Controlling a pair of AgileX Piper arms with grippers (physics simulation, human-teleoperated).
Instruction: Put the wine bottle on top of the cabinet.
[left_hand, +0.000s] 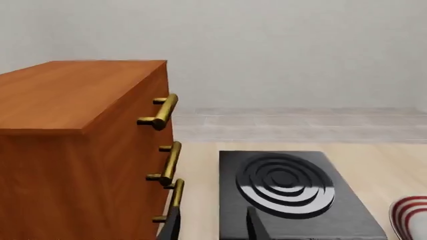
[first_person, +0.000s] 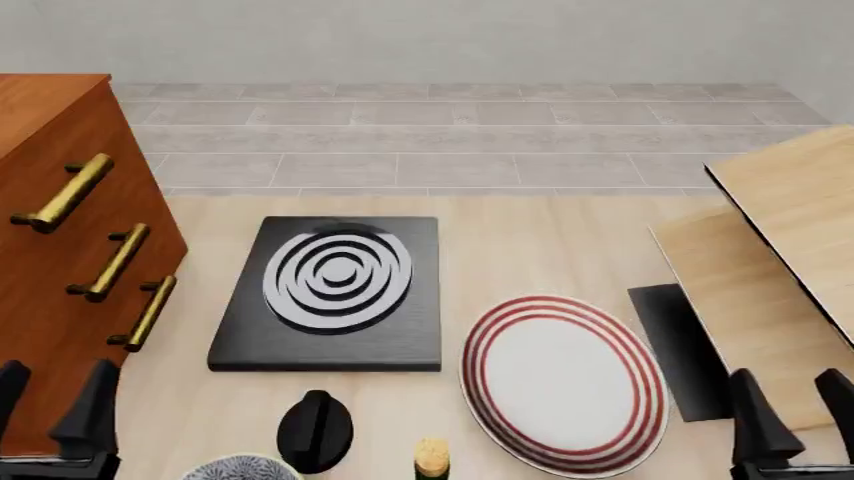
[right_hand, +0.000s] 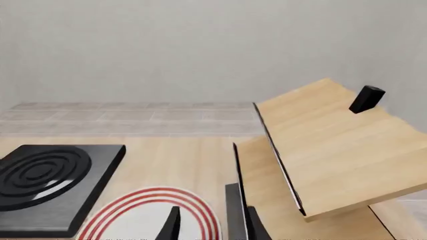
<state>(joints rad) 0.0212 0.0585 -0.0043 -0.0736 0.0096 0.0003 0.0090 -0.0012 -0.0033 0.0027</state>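
We see table, light wood, under everything. Cabinet at far left, reddish-brown, three brass handles facing right. Pale wood boards tilted at right edge. Black hob slab with ring burner mid-table, just right of cabinet. Red-rimmed plate right of slab, near front. Black round knob in front of slab. Wine bottle: we see only cork at bottom edge, between knob and plate. Left gripper fingers spread apart, empty, beside cabinet. Right gripper fingers apart, empty, near boards.
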